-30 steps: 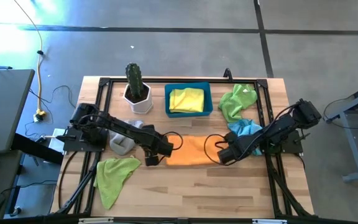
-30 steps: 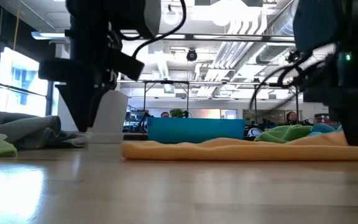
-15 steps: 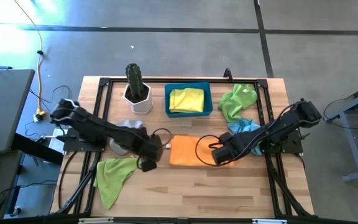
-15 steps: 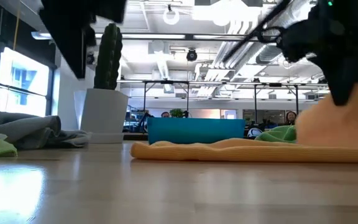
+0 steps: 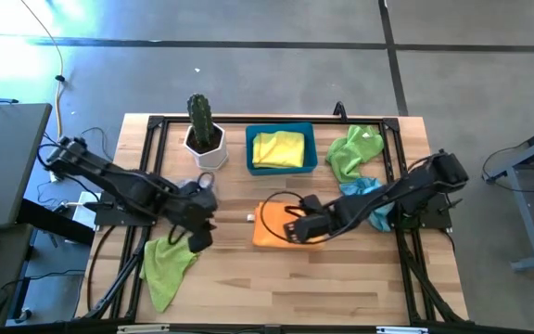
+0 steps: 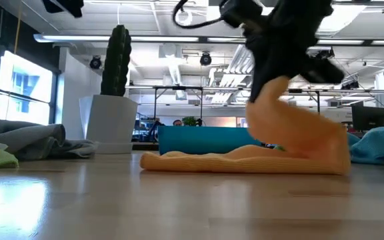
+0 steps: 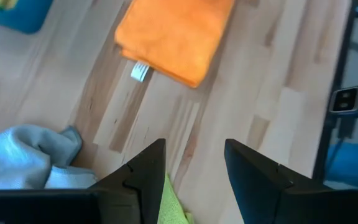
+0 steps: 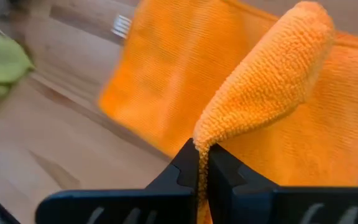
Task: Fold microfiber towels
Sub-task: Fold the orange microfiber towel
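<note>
Your right end effector [image 8: 199,163] is clenched on one edge of the orange towel [image 5: 276,225], with the pinched cloth rising in a hump just above its fingers [image 8: 225,171]. In the low view that edge stands lifted in an arch while the rest of the towel lies flat on the tabletop [image 5: 341,288]. It looks held that way so the raised side can be carried over the flat side, which suggests you are partway through a fold.

Your left end effector [image 7: 194,168] is released and holds nothing. It hangs above the lime green towel [image 5: 167,262] at the near left of the tabletop, well apart from the orange one, probably to leave the fold free.

Further out, a grey towel [image 7: 23,155] lies bunched near the white pot of the cactus [image 5: 200,119]. A yellow towel [image 5: 278,148] lies in the blue bin [image 5: 311,165] at the back. A second lime green towel [image 5: 355,148] and a light blue towel [image 5: 371,197] are heaped at the right, unfolded.

A small white tag [image 7: 140,71] sticks out from the orange towel's edge; any print on it is too small to read, and you have no other legible writing in view.
</note>
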